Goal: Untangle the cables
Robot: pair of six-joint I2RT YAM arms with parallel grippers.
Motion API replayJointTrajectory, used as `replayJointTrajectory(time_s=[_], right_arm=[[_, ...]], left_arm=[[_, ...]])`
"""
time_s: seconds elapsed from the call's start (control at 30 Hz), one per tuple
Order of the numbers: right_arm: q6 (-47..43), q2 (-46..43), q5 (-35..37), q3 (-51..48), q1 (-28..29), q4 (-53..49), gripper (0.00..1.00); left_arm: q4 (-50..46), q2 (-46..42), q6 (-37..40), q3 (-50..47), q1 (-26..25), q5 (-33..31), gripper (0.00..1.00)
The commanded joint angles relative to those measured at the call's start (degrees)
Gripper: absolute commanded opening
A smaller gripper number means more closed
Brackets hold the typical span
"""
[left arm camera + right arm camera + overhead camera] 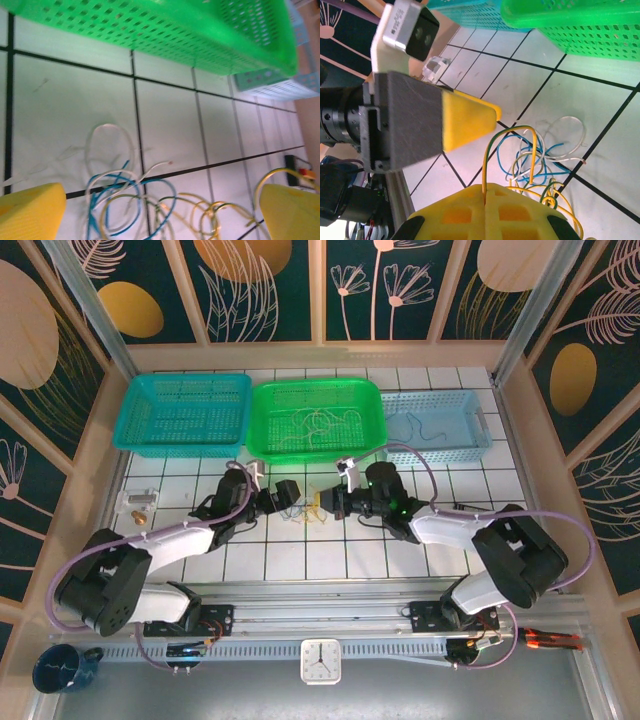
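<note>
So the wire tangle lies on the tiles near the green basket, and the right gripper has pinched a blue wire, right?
Not quite: the right gripper is shut on a yellow wire, not a blue one; the right wrist view shows it. The tangle does lie on the tiles by the green basket.

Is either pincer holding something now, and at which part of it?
The right pincer is shut on a yellow cable, pinching one leg of its raised loop. The left pincer is open and holds nothing.

Bright, even light, faint soft shadows; both wrist views slightly blurred, nearest foreground defocused.
</note>
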Motion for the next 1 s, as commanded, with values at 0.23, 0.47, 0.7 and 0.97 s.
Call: replayJointTrajectory(time_s=[0.23,0.47,0.7,0.97], right_arm=[[0.94,0.17,0.1,-0.22,-0.49,4.17,0.0],[1.07,1.73,0.54,1.08,-0.39,4.65,0.0],[1.12,2.23,0.89,1.56,-0.39,4.85,0.0],[0.94,1.83,1.07,1.56,-0.38,4.41,0.0]], left_arm=[[12.08,-5.62,-14.75,-0.07,0.14,6.73,0.99],[16.43,-6.33,-20.81,-0.91,-1.77,8.81,0.99],[19.58,-3.44,-22.71,-0.25,-6.3,7.18,0.99],[23.22,0.06,-24.03,0.76,-7.47,7.49,0.99]])
